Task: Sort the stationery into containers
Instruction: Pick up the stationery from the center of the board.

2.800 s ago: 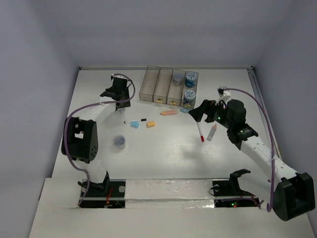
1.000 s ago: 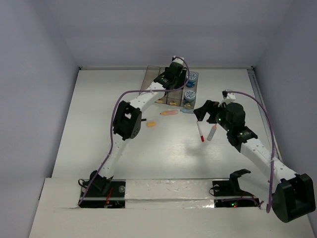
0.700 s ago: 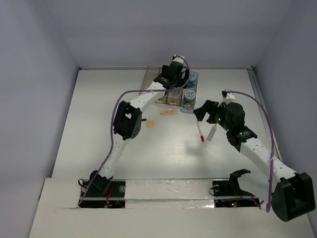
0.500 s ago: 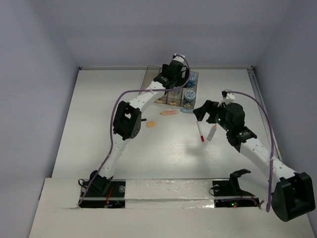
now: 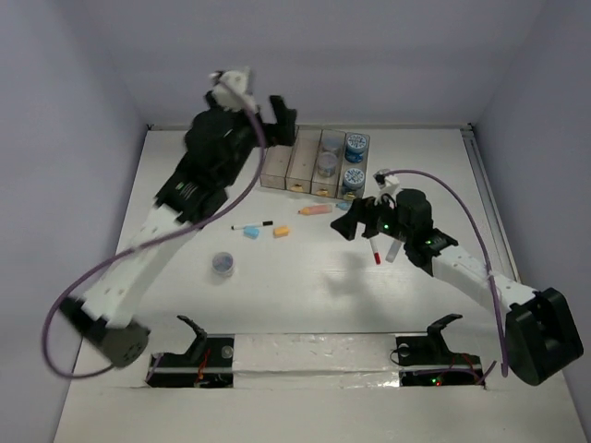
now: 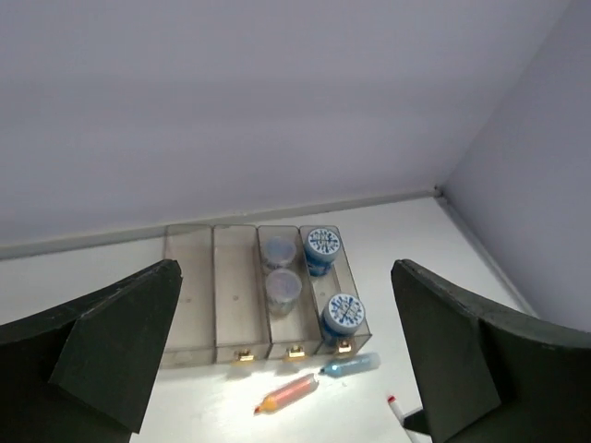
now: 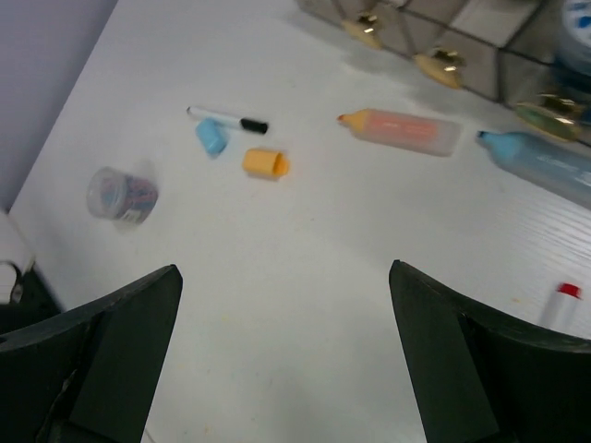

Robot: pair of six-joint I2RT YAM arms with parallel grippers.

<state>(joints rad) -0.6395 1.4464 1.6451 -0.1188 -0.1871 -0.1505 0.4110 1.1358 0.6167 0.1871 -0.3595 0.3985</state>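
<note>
Both grippers stand spread wide, and neither has hold of anything. Your left gripper [image 6: 286, 277] hangs high above the table [image 5: 305, 295]. Its fingers [image 6: 111, 341] frame the bins [image 6: 189, 309] at 12 o'clock, with nothing between them and nothing touching them. Your right gripper [image 7: 284, 269] hovers over the table's middle, fingers [image 7: 102, 360] apart from every item, with the red pen [image 5: 373, 247] near its 5 o'clock.

Counting the four bins from 9 o'clock, the third holds two clear jars [image 6: 283, 288] and the fourth two blue jars [image 6: 322, 242]. At the bins' 6 o'clock lie the orange marker [image 7: 402, 127] and the blue marker [image 7: 540, 161]. Toward 9 o'clock from those lie the black pen [image 7: 226, 118], the blue stub [image 7: 211, 137] and the orange stub [image 7: 265, 163]. The loose jar [image 7: 122, 194] sits alone at the table's 8 o'clock.

Your left arm is smeared in the top view, so its fingers are hard to make out there. The right wrist view cuts off the red pen and the blue marker at its edge. Your right arm covers part of a pale stick [image 5: 393, 251] at the red pen's 3 o'clock, and you cannot tell what it is.
</note>
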